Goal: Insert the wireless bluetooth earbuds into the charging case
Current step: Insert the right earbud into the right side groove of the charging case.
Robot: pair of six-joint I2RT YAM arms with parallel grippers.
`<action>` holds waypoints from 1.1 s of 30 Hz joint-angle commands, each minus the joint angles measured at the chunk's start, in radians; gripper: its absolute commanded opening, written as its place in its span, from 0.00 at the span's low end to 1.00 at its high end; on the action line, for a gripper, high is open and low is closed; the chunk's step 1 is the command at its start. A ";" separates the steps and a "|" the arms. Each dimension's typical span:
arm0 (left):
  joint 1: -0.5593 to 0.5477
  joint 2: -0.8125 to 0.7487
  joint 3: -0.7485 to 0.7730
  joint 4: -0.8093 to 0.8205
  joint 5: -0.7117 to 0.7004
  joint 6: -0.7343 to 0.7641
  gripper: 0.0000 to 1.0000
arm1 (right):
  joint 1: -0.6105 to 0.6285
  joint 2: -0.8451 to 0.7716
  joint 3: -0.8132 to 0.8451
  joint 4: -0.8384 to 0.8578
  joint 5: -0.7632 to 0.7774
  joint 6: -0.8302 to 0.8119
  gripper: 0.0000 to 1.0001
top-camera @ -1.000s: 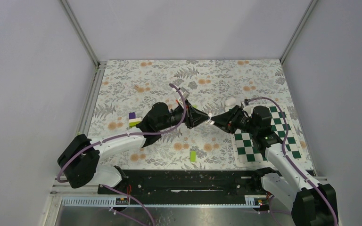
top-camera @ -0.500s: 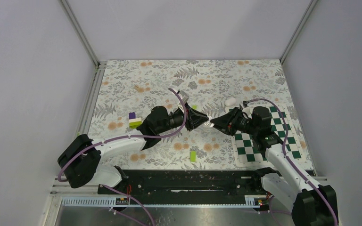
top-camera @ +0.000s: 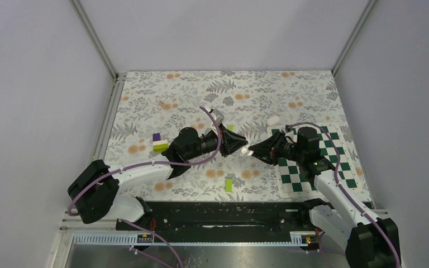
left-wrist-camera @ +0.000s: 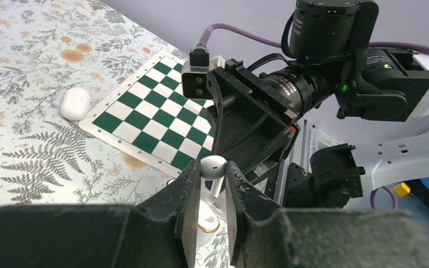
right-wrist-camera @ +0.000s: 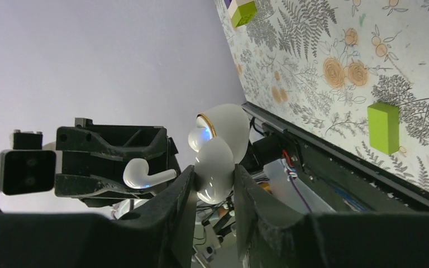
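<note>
**A:** Risk check. Left gripper [left-wrist-camera: 212, 177] is nearly closed and pinches one earbud [left-wrist-camera: 213, 166] right at its fingertips. Right gripper [right-wrist-camera: 214, 174] is partly closed around the charging case [right-wrist-camera: 215, 167]. The lid is open and the case sits just beyond the left fingertips. Both are held up off the counter [top-camera: 190, 95].

**B:** Failure modes?

**A:** Small contact patch on a rounded, glossy bud, so it could pivot or slip when it meets the socket rim. Neither part is braced. Any tilt mismatch could jam it or twist the case in the right gripper.

**B:** How do the parts look?

**A:** Bud is tiny, white and glossy, with a bulbous head and short stem. Case is a white rounded shell with a gold band at the rim and a bluish inside. Can't tell if the second bud is seated.
</note>
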 commanded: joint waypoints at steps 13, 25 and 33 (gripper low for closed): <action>-0.011 -0.060 -0.040 0.131 -0.003 0.041 0.13 | 0.008 -0.024 -0.029 0.051 -0.020 0.273 0.00; -0.026 -0.033 -0.058 0.171 0.000 0.052 0.13 | 0.008 -0.026 -0.028 0.081 -0.041 0.357 0.00; -0.028 -0.015 -0.061 0.183 -0.019 0.063 0.12 | 0.008 -0.039 0.001 0.062 -0.059 0.354 0.00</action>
